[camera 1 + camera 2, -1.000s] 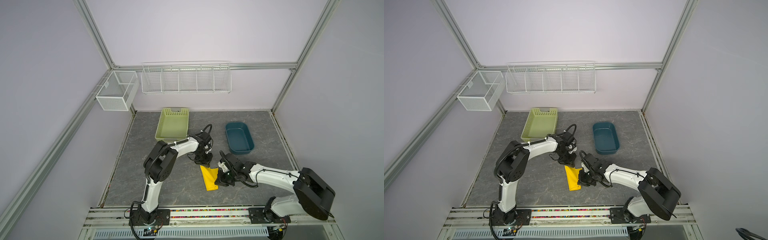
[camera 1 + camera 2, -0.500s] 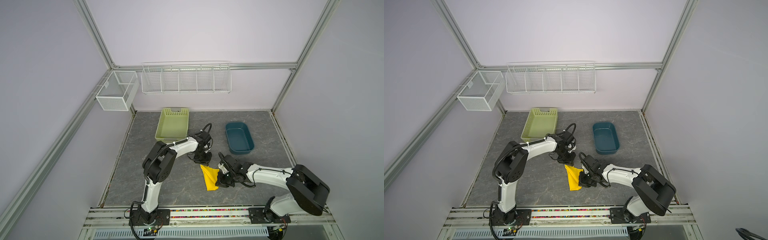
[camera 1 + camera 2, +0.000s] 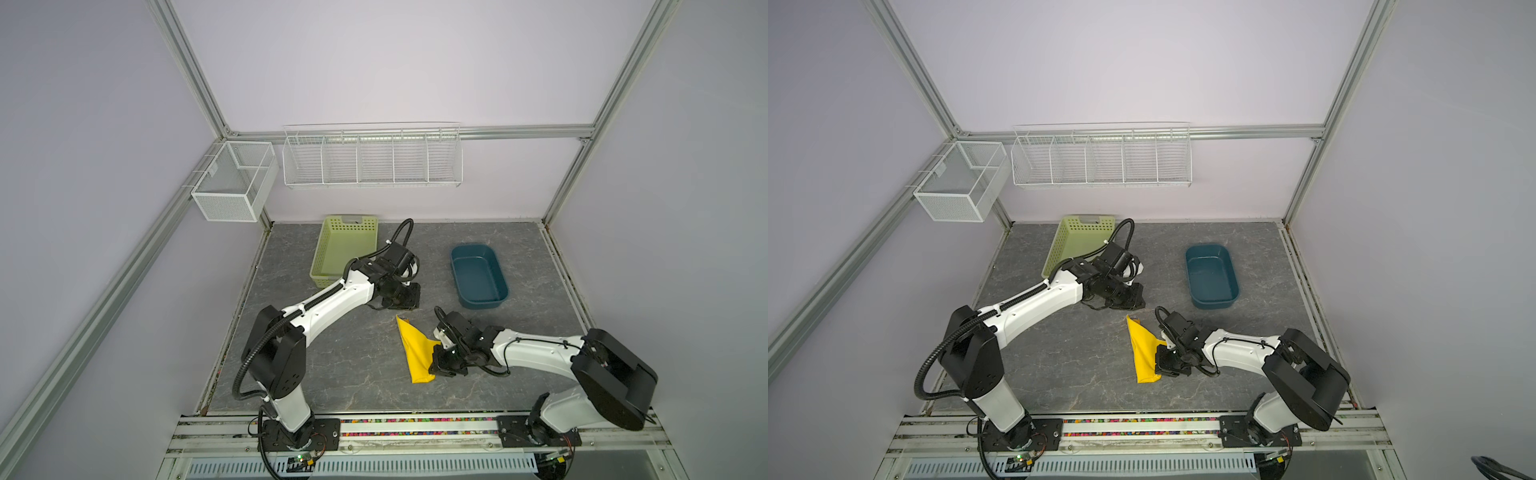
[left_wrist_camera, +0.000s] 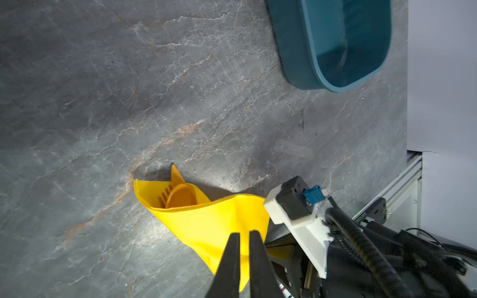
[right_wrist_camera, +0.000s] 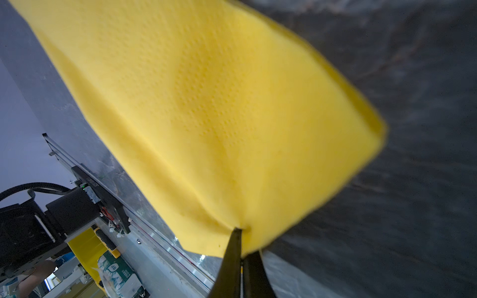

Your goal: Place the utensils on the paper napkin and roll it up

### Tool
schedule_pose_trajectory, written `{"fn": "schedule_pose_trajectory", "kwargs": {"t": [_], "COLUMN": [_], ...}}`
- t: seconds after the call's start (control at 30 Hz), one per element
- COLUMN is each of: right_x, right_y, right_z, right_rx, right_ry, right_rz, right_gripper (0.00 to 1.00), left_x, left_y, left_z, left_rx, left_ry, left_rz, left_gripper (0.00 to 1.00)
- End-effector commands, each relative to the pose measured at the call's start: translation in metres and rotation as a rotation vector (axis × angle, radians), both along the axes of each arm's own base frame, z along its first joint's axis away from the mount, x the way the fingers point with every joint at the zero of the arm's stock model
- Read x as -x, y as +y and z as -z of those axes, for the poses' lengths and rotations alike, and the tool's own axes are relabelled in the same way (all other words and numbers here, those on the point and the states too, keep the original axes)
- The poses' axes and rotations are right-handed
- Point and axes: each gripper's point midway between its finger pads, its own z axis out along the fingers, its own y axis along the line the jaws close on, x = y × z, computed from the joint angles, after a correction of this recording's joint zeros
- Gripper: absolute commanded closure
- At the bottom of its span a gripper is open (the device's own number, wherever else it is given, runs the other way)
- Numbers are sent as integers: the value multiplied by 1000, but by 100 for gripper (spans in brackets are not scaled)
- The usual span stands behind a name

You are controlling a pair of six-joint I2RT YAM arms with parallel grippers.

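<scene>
The bright yellow paper napkin (image 3: 415, 353), wrapped loosely round the slim orange-brown utensils (image 4: 178, 197), lies pinched at its edge in the right gripper (image 5: 242, 245); wind it snugly. The left gripper (image 4: 244, 233), barely parted and empty, should steady the open end nearby.

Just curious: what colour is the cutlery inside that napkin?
Orange; the utensils show best in the left wrist view, inside the paper napkin.

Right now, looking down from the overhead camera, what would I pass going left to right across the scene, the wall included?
In a top view: white mesh box on the wall → green basket → yellow paper napkin → blue tub.
</scene>
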Motion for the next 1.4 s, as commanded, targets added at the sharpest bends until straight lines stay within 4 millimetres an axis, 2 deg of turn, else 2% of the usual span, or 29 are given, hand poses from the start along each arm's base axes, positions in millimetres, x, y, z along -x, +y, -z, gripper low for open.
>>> {"fn": "schedule_pose_trajectory", "kwargs": {"t": [0.0, 0.17, 0.3, 0.47, 0.63, 0.83, 1.0, 1.1, 1.23, 1.37], "right_x": [9, 6, 6, 7, 4, 3, 4, 4, -2, -15], "right_y": [-14, -9, -4, -4, -3, -6, -15, -11, -5, -1], "right_z": [18, 16, 17, 18, 8, -6, -9, -8, -9, -12], "right_rx": [104, 89, 85, 91, 86, 80, 94, 57, 27, -10], "right_ry": [51, 53, 59, 59, 40, 11, 2, 10, -4, -17], "right_rz": [27, 48, 42, 37, 36, 43, 60, 58, 64, 88], "right_gripper": [93, 93, 93, 92, 86, 75, 62, 60, 58, 58], "left_x": [29, 60, 77, 90, 96, 98, 95, 92, 84, 74], "left_y": [6, 2, 0, 16, 29, 35, 36, 35, 33, 30], "left_z": [29, 62, 87, 123, 145, 149, 147, 143, 131, 108], "left_rx": [-6, 9, 8, -77, -146, -166, -157, -140, -109, -65], "left_ry": [124, 210, 273, 323, 342, 337, 321, 306, 275, 223], "left_rz": [-26, -15, -6, 1, 12, 11, 2, -7, -19, -38], "left_gripper": [90, 91, 91, 93, 96, 98, 98, 98, 98, 91]}}
